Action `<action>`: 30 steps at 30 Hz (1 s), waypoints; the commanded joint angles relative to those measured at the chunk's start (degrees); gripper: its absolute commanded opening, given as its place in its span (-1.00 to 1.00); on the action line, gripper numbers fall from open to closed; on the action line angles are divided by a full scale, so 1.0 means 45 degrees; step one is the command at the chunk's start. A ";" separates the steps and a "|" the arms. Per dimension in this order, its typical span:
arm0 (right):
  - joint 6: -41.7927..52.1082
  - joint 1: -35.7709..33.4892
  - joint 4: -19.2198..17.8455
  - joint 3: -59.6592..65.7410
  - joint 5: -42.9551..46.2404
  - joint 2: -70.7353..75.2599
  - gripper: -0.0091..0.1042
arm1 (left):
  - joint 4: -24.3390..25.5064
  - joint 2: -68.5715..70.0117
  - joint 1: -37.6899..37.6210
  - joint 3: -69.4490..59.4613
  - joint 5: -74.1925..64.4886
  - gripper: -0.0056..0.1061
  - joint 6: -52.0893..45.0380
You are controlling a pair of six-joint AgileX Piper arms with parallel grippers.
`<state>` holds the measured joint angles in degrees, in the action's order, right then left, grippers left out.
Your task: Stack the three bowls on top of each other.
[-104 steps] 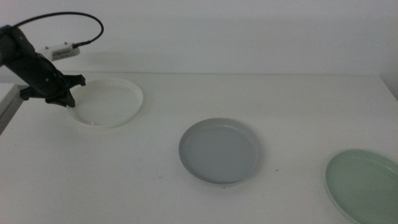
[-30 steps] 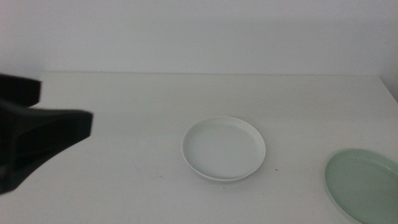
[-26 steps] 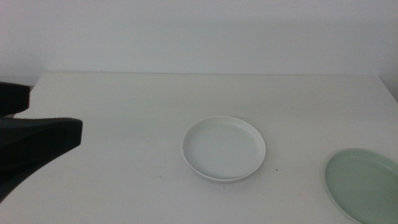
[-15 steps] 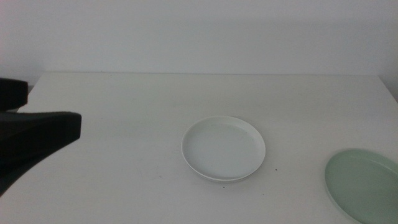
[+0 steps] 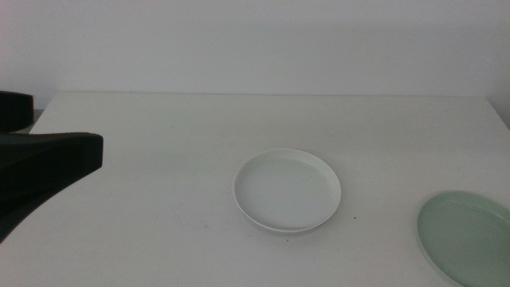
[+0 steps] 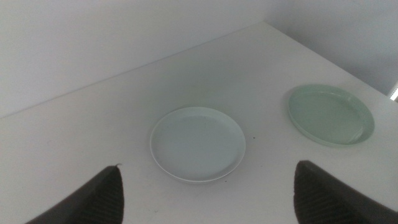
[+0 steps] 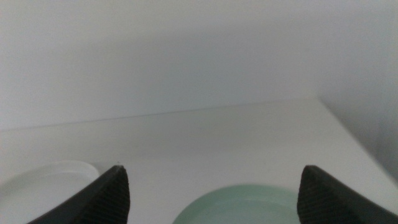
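Since the earliest picture the white bowl [image 5: 287, 190] has left the far left of the worktop [image 5: 239, 127] and now sits on the spot near the middle where the grey bowl lay; no grey shows around it, so whether the grey one is beneath cannot be told. The left gripper [image 6: 205, 214] has drawn back from the far left and hangs high above the worktop, a dark blur at the left edge of the middle view; its fingers [image 6: 93, 199] are spread wide with nothing between them, and the white bowl shows in the gap far below. The green bowl [image 5: 466, 237] lies alone at the near right, well apart from the white one. The right gripper [image 7: 211, 205] is starting to move above the near right corner, fingers [image 7: 323, 193] spread and empty, the green bowl just ahead.
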<state>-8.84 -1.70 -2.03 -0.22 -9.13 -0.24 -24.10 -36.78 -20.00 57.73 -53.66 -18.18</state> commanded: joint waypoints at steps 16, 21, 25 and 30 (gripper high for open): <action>-0.1363 0.0060 -0.0165 -1.0691 -1.2429 -1.0015 0.78 | 0.0020 0.0068 0.0028 -0.0020 0.0176 0.78 0.0099; -0.1361 0.0060 -0.0191 -1.1106 -1.2745 -1.1434 0.78 | 0.0020 0.0068 0.0028 -0.0020 0.0176 0.78 0.0099; -0.1329 0.0060 -0.0233 -1.1106 -1.2712 -1.2391 0.78 | 0.0020 0.0068 0.0028 -0.0020 0.0176 0.78 0.0099; -0.0967 0.0088 -0.0810 -1.1221 -1.3009 -1.3579 0.78 | 0.0020 0.0068 0.0028 -0.0020 0.0176 0.78 0.0099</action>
<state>-13.86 -1.70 -3.76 -50.07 -66.87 -60.19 -24.10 -36.78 -20.00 57.73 -53.66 -18.10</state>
